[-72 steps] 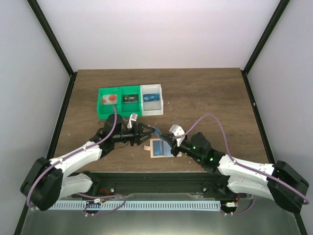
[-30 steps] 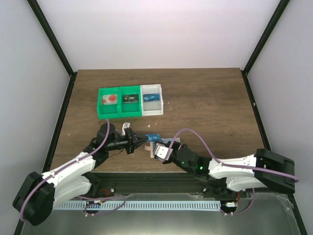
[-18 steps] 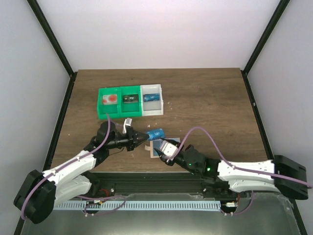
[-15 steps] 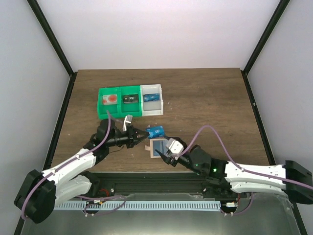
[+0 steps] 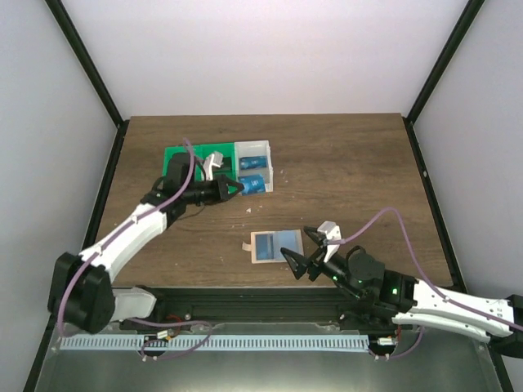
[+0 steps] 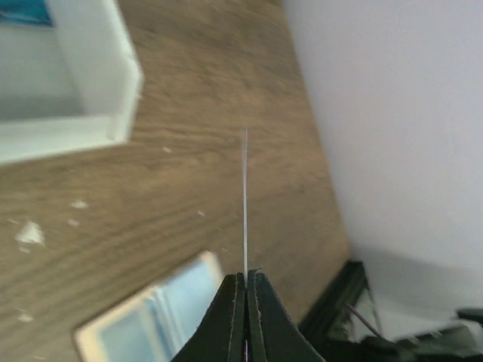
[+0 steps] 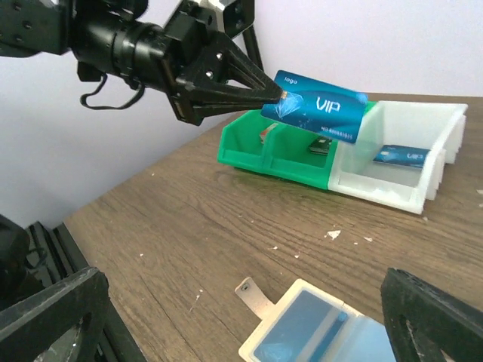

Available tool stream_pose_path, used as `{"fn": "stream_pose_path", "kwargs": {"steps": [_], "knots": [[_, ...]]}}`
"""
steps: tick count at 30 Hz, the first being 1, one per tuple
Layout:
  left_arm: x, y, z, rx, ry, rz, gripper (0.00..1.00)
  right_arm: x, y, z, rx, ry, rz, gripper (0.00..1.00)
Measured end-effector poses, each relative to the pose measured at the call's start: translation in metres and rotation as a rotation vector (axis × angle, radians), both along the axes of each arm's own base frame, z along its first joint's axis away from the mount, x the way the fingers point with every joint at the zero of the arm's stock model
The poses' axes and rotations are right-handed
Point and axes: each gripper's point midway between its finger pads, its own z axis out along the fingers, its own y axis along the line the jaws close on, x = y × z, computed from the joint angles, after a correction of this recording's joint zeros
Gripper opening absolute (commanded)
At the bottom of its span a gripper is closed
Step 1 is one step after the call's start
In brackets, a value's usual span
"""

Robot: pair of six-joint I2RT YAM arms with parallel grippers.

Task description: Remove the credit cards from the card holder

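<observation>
The tan card holder (image 5: 276,245) lies flat on the wood table with its tab pointing left, and a light blue credit card (image 7: 302,332) shows inside it. My left gripper (image 5: 235,188) is shut on a darker blue "VIP" credit card (image 5: 254,184), held in the air over the white bin. In the left wrist view that card (image 6: 244,196) stands edge-on between the shut jaws (image 6: 245,277). My right gripper (image 5: 303,251) hangs open just right of the holder, nothing between its fingers (image 7: 53,317), and it touches nothing.
A green two-part bin (image 5: 176,175) and a joined white bin (image 5: 263,153) stand at the back left. The white bin (image 7: 400,192) holds a blue card (image 7: 400,156). Small white crumbs (image 7: 332,234) dot the wood. The table's near edge runs just in front of the right gripper's fingers.
The left gripper has carried the blue VIP card up and back from the holder to over the white bin. The right gripper opened, let go of the VIP card and drew back to the right.
</observation>
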Motion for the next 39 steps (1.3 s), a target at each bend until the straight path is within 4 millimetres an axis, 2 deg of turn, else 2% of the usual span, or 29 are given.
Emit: {"fn": "stream_pose_path", "kwargs": {"steps": [5, 11, 19, 23, 26, 29, 39], "knots": [[0.057, 0.014, -0.018, 0.116, 0.014, 0.05, 0.0, 0.001, -0.016, 0.002, 0.052, 0.049, -0.042, 1.0], [0.119, 0.007, -0.04, 0.241, 0.041, 0.044, 0.0, 0.001, -0.026, 0.001, 0.043, 0.06, -0.062, 1.0], [0.17, 0.0, -0.073, 0.32, 0.082, 0.06, 0.0, 0.001, -0.027, 0.001, 0.036, 0.061, -0.064, 1.0], [0.187, -0.004, -0.092, 0.338, 0.103, 0.068, 0.0, 0.001, -0.027, 0.001, 0.025, 0.065, -0.064, 1.0], [0.192, -0.002, -0.11, 0.362, 0.134, 0.081, 0.0, 0.001, -0.028, 0.001, 0.017, 0.071, -0.067, 1.0], [0.194, 0.001, -0.121, 0.384, 0.149, 0.097, 0.0, 0.0, -0.031, 0.002, 0.025, 0.075, -0.068, 1.0], [0.206, 0.0, -0.118, 0.385, 0.122, 0.113, 0.0, 0.004, -0.04, 0.007, 0.054, 0.075, -0.11, 1.0]]}}
